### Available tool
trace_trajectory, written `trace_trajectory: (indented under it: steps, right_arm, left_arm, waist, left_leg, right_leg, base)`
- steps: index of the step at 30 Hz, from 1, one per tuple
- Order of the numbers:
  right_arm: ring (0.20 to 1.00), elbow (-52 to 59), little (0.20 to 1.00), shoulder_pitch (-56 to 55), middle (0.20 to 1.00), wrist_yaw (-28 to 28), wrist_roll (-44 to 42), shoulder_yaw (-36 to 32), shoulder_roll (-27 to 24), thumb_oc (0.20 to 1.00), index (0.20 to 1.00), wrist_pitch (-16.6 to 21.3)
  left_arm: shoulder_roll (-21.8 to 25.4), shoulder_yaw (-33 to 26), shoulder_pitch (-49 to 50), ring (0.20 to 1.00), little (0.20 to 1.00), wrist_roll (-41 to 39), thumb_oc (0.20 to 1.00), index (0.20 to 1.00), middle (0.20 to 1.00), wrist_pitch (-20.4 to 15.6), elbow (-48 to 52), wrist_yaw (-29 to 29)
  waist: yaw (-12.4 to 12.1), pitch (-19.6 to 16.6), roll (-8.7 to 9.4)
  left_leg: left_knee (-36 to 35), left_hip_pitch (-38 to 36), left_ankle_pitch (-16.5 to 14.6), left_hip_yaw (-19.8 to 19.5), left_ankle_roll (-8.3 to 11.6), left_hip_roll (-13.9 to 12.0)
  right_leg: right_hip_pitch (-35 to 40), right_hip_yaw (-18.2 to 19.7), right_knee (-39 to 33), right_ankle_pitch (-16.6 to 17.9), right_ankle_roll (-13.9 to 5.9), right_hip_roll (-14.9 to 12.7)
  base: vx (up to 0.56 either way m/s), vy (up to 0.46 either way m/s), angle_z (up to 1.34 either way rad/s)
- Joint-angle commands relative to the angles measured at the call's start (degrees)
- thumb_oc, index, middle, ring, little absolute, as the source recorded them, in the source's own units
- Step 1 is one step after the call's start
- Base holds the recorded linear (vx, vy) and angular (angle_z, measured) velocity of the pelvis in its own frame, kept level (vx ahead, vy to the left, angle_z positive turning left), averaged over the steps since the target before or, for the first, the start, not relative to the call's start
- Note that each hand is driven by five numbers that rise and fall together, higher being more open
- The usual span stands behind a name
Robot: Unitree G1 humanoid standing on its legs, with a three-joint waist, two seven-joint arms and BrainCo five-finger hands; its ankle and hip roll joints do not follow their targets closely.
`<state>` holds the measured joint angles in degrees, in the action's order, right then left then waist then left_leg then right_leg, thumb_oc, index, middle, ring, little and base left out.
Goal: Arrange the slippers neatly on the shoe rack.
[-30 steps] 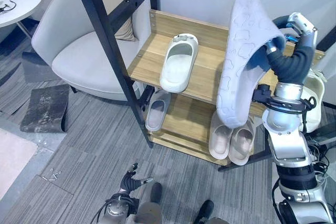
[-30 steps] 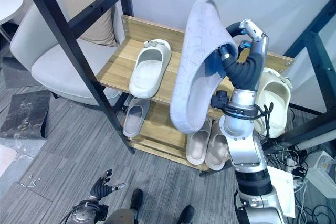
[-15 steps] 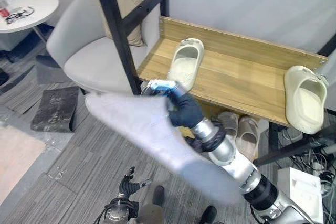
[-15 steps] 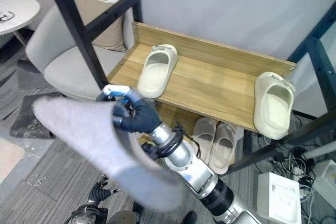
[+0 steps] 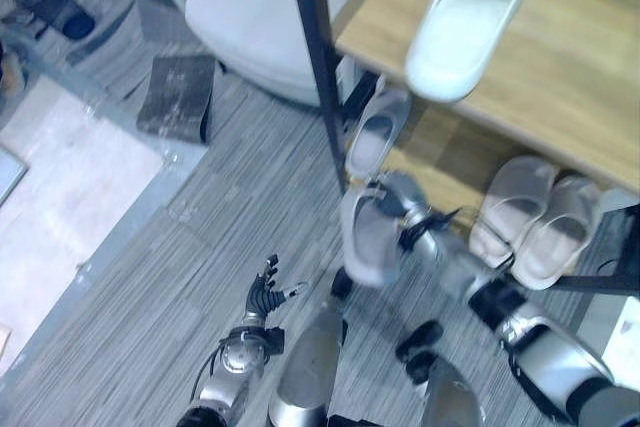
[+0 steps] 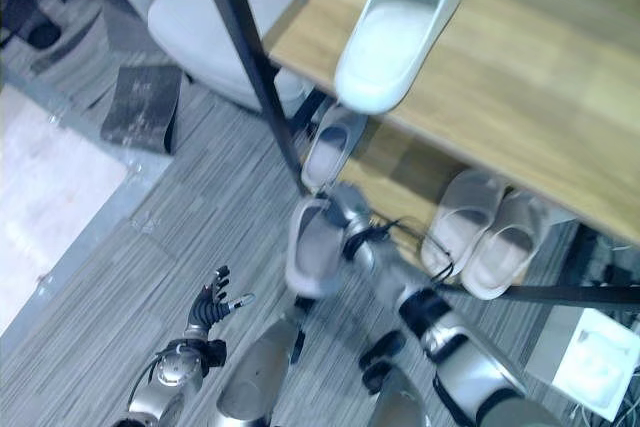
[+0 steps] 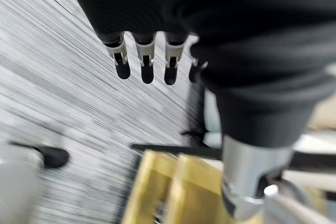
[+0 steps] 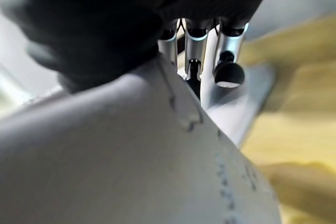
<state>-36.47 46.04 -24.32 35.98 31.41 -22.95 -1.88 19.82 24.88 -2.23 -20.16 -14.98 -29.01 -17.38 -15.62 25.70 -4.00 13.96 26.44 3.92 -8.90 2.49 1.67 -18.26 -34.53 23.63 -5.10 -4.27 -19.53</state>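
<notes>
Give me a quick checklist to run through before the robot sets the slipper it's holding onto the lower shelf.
1. Grip: right hand is curled round the grey slipper beside the rack's lower shelf. Ok.
2. Partner: a matching grey slipper lies alone on the lower shelf near the black post. Ok.
3. Free space: bare wood shows between that slipper and the beige pair. Ok.
4. Slipper orientation: sole side versus opening side. Cannot tell.
5. Left hand: low over the carpet, fingers spread, holding nothing. Ok.
6. Top shelf: white slipper overhangs the front edge. Not ok.
</notes>
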Motion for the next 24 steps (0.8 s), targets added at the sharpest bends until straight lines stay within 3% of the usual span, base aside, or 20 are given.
trace_trajectory:
  steps: [1,2,3,11,17,24]
  right_arm:
    - [0.200,1.00,0.200,8.65,0.200,-8.72,0.90,-1.06,-3.27,0.200,0.200,-1.12]
    - [0.200,0.78,0.200,8.85,0.200,-8.83,0.83,-1.00,-3.32,0.200,0.200,-1.04]
    - [0.200,-4.13,0.200,13.21,0.200,-11.57,0.40,-1.24,-6.85,0.200,0.200,-2.12]
    - [0.200,-18.03,0.200,21.51,0.200,-16.45,-2.97,1.08,-11.19,0.200,0.200,-3.11]
    - [0.200,-28.25,0.200,24.32,0.200,-20.01,-6.93,2.40,-12.77,0.200,0.200,-2.87]
    - [0.200,-31.79,0.200,24.93,0.200,-21.29,-9.30,1.89,-15.30,0.200,0.200,-2.71]
  left_arm:
    - [2.12,1.75,-0.50,1.000,1.000,-2.02,1.000,1.000,1.000,-3.99,5.99,0.14]
    - [2.07,1.77,-0.63,1.000,1.000,-2.04,1.000,1.000,1.000,-3.97,5.99,0.14]
    - [2.43,2.73,-0.91,1.000,1.000,-2.21,1.000,1.000,1.000,-4.18,6.37,0.37]
    - [2.35,5.26,-1.99,1.000,1.000,-2.08,1.000,1.000,1.000,-4.21,5.35,-0.05]
    - [2.33,6.37,-2.76,1.000,1.000,-2.66,1.000,1.000,1.000,-4.19,4.45,-1.00]
    - [2.75,6.00,-2.51,1.000,1.000,-3.20,1.000,1.000,1.000,-4.14,5.08,-1.38]
  waist:
    - [-1.57,-0.58,1.20]
    - [-1.60,-0.63,1.21]
    - [-2.03,-0.02,0.72]
    - [-2.62,0.85,-0.04]
    - [-3.13,0.96,-0.96]
    - [-3.46,0.95,-1.63]
  left_leg:
    - [8.47,1.54,-8.66,0.23,-0.92,1.56]
    - [8.78,1.89,-8.79,0.27,-0.94,1.61]
    - [12.45,5.43,-9.80,-0.04,-1.09,2.24]
    - [20.97,14.87,-12.05,-0.73,-1.52,4.00]
    - [22.69,18.56,-12.24,-1.85,-1.45,5.01]
    - [22.30,19.03,-12.18,-2.30,-1.60,5.61]
  right_leg:
    - [-0.26,3.57,2.91,-1.16,-3.89,-0.80]
    - [-0.61,3.65,3.22,-1.32,-3.88,-0.91]
    - [-3.63,3.76,7.08,-3.06,-3.57,-2.13]
    - [-12.44,5.01,16.93,-7.13,-2.67,-4.81]
    - [-15.87,4.34,19.83,-8.99,-2.30,-6.15]
    - [-16.68,4.50,20.48,-9.49,-2.35,-6.70]
  base:
    - [-0.06,0.044,0.17]
    - [-0.08,0.054,0.15]
    - [-0.06,0.051,0.18]
    - [-0.03,0.030,0.14]
    - [0.03,-0.004,0.09]
    - [0.03,0.002,0.09]
